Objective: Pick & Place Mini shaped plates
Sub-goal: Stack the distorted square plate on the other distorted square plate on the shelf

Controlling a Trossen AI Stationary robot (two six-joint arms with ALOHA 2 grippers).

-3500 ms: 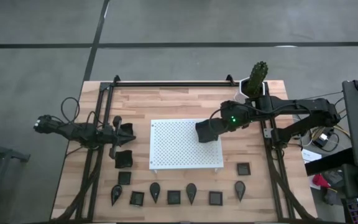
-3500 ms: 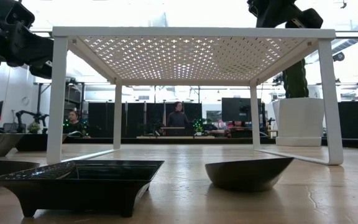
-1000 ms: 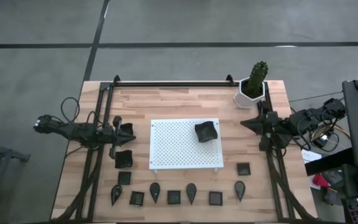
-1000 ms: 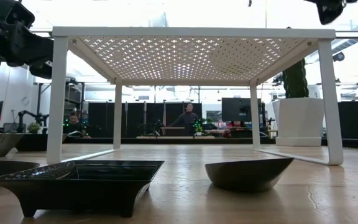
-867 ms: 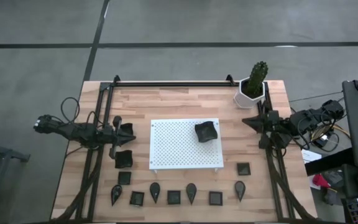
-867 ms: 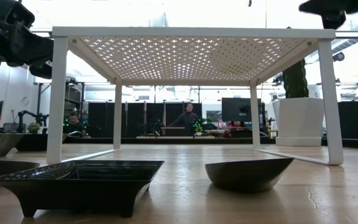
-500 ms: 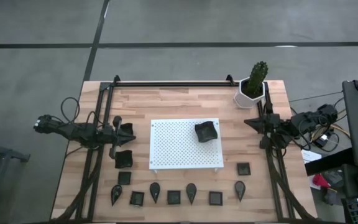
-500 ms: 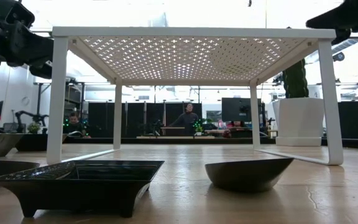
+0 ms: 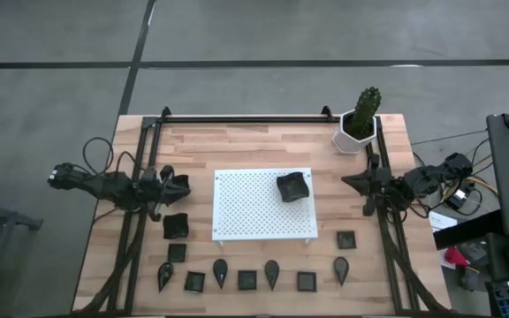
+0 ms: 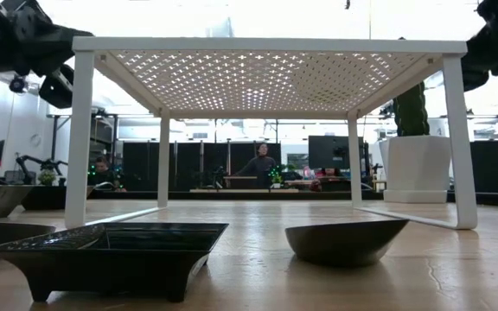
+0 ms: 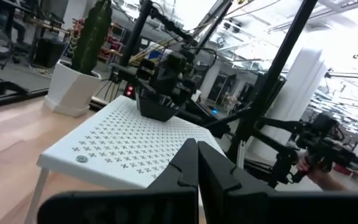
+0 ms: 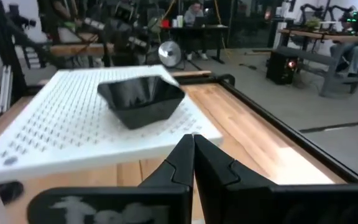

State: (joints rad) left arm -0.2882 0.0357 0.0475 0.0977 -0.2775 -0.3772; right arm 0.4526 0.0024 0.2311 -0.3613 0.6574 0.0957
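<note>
Along the table's near edge lie four teardrop plates and five small square plates, with two larger square dishes just left of the white perforated board. Another square dish sits on the board's far right part. The left gripper and right gripper flank the board, both pinched closed and empty. One potted cactus stands at the far right corner.
</note>
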